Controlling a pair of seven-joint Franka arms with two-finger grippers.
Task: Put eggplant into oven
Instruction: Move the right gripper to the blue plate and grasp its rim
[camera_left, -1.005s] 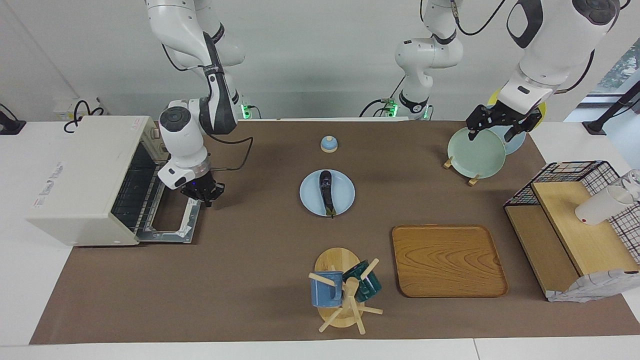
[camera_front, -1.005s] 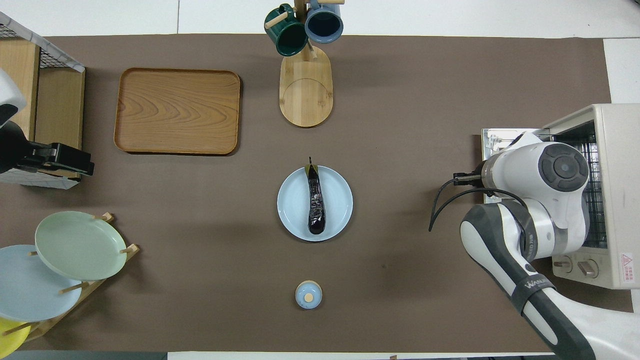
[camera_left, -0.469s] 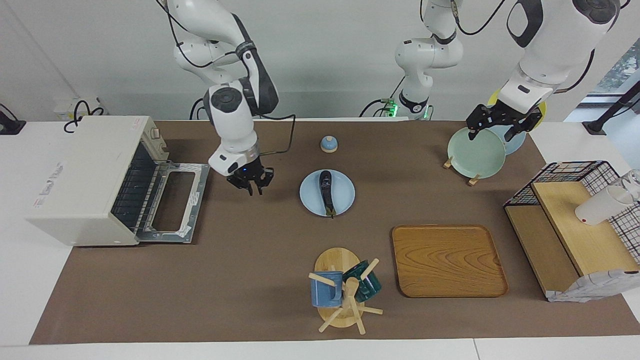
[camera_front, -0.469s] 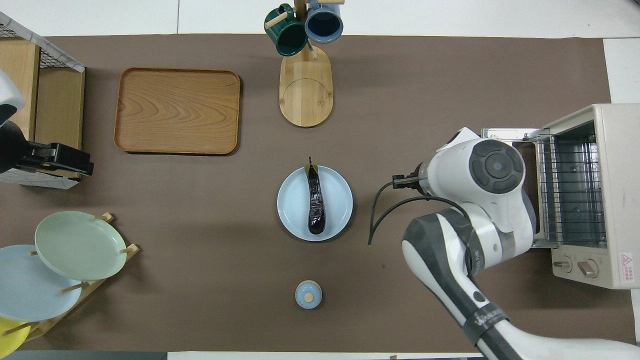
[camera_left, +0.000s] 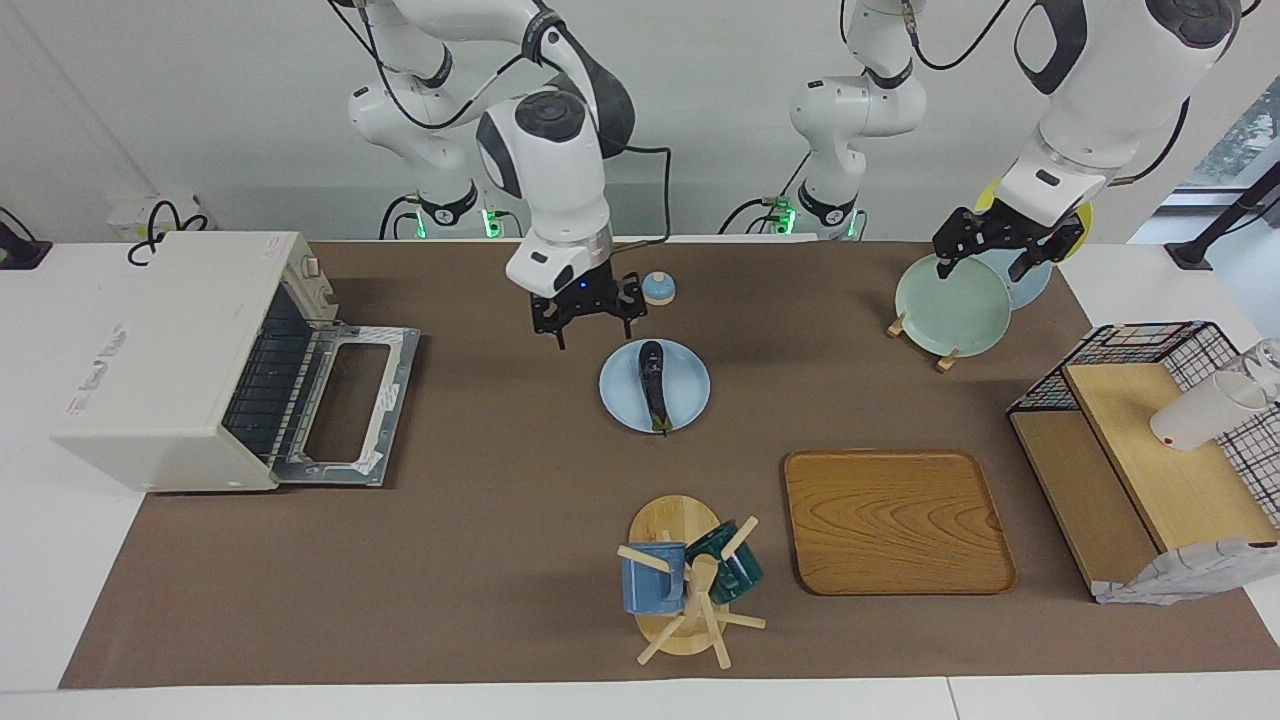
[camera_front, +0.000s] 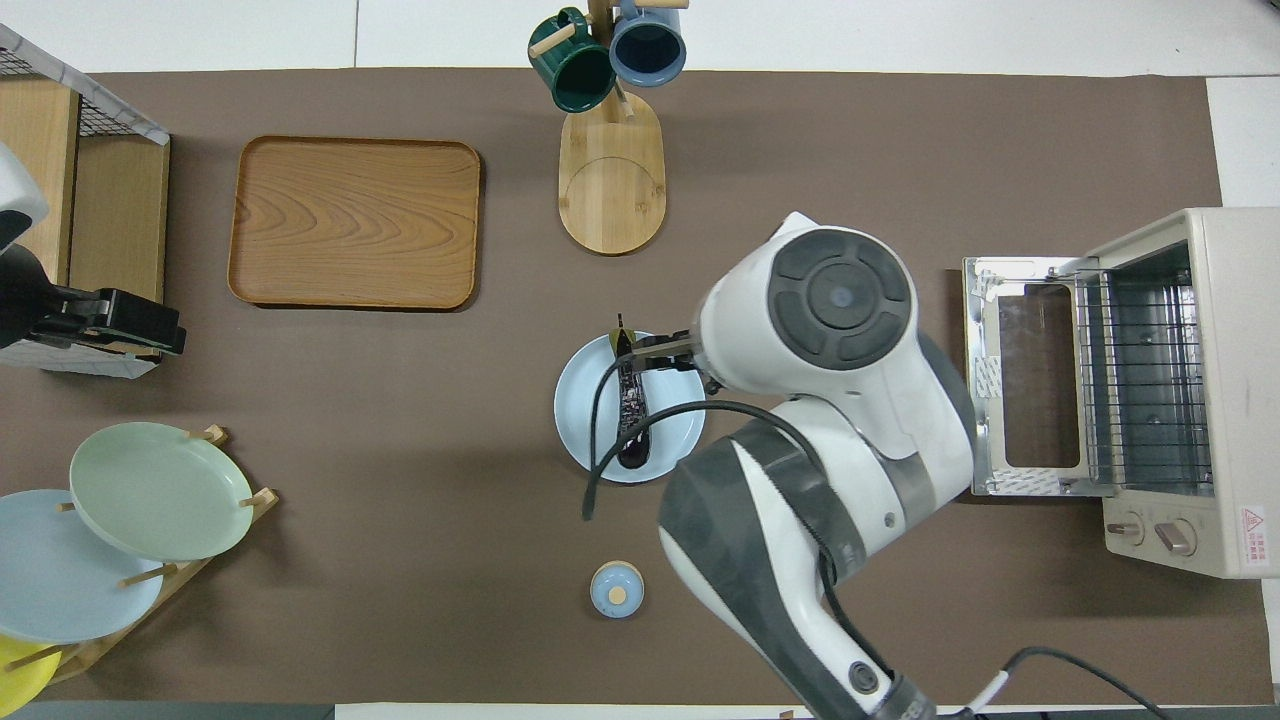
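Observation:
The dark purple eggplant (camera_left: 653, 384) lies on a light blue plate (camera_left: 690, 400) in the middle of the table; it also shows in the overhead view (camera_front: 631, 405). The cream-white oven (camera_left: 165, 360) stands at the right arm's end of the table, with its door (camera_left: 350, 400) folded down open and the wire rack (camera_front: 1145, 380) showing. My right gripper (camera_left: 585, 325) is open and empty, in the air over the table just beside the plate's edge. My left gripper (camera_left: 990, 262) is open, waiting by the wire shelf.
A small blue lid (camera_left: 657, 288) sits nearer to the robots than the plate. A mug tree (camera_left: 690, 585) with two mugs and a wooden tray (camera_left: 897, 520) lie farther out. A plate rack with a green plate (camera_left: 950, 305) and a wire shelf (camera_left: 1150, 440) stand at the left arm's end.
My right gripper has risen from the oven's open door and swung across to beside the eggplant's plate. The oven door stays open. The left arm has not moved.

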